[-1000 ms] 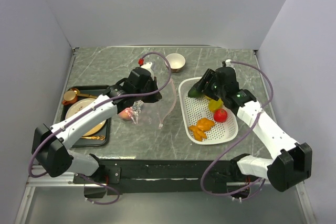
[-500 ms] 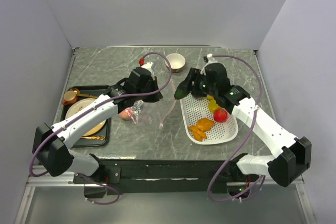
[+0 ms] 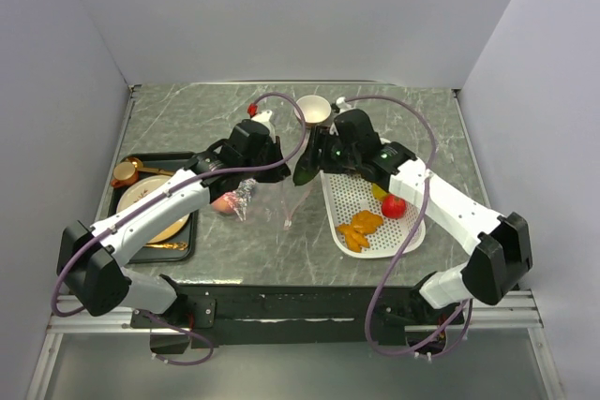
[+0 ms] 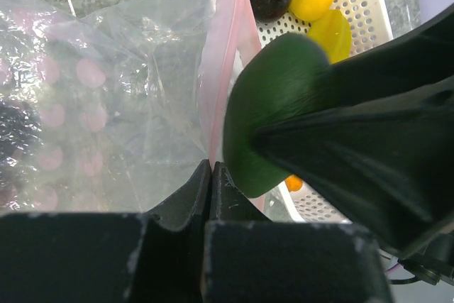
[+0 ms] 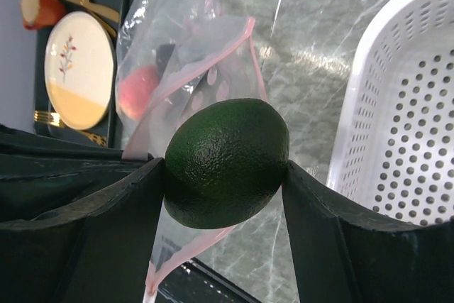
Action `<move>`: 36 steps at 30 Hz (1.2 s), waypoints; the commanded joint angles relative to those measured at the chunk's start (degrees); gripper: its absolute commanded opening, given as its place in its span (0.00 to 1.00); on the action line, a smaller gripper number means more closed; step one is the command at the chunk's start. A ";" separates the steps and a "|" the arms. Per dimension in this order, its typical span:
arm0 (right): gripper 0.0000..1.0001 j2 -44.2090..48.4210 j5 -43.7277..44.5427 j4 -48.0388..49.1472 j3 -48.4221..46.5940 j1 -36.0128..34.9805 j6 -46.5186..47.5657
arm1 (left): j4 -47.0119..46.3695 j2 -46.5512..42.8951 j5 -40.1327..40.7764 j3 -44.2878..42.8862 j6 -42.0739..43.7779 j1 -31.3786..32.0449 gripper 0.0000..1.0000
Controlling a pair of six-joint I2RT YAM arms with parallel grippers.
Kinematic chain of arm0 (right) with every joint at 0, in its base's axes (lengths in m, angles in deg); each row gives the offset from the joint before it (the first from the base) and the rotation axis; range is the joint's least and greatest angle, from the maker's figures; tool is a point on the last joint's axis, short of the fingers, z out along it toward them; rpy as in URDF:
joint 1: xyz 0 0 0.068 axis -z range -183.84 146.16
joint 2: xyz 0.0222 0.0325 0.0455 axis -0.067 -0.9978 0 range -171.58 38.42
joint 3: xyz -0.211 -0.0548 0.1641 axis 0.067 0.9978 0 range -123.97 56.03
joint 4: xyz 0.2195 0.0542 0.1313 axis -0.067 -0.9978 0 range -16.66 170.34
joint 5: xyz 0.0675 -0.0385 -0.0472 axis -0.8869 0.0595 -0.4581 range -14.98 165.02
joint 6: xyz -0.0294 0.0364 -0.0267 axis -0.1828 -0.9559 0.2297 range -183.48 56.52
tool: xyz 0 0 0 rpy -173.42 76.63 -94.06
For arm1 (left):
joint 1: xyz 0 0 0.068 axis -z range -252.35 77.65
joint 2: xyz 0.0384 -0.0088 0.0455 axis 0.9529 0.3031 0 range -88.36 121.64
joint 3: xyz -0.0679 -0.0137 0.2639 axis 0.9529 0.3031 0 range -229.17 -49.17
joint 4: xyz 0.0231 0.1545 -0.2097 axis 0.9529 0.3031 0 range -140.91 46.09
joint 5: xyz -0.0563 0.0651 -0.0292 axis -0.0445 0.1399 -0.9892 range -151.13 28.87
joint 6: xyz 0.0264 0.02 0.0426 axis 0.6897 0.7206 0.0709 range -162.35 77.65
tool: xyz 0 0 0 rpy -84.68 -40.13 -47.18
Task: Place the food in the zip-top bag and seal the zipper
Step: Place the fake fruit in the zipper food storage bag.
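zip-top bag [image 4: 106, 104] | marbled table [image 3: 412, 110], pale walls [image 3: 281, 16] | left gripper [image 4: 211, 172] pinches it | right gripper [image 5: 224, 175] clamps green fruit [image 5: 227, 150]

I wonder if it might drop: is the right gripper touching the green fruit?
Touching. The right wrist view shows the green fruit squeezed between both fingers of the right gripper, no gaps.

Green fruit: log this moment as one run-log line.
left gripper: shut on bag | right gripper: shut on green fruit | position: at bag mouth, not yet in
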 commanded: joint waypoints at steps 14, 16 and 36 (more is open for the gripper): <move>0.86 -2.58 4.84 -2.58 -5.78 -2.84 1.22 | -1.50 -2.74 -1.00 -1.65 0.19 0.03 0.01; 0.96 -1.26 8.18 -2.15 -4.98 -2.93 0.96 | -1.59 -2.91 -1.00 -1.56 0.10 0.03 0.01; 1.00 8.74 21.68 -17.90 9.67 6.29 -18.99 | -2.46 -3.17 -0.99 -0.86 0.45 0.03 0.01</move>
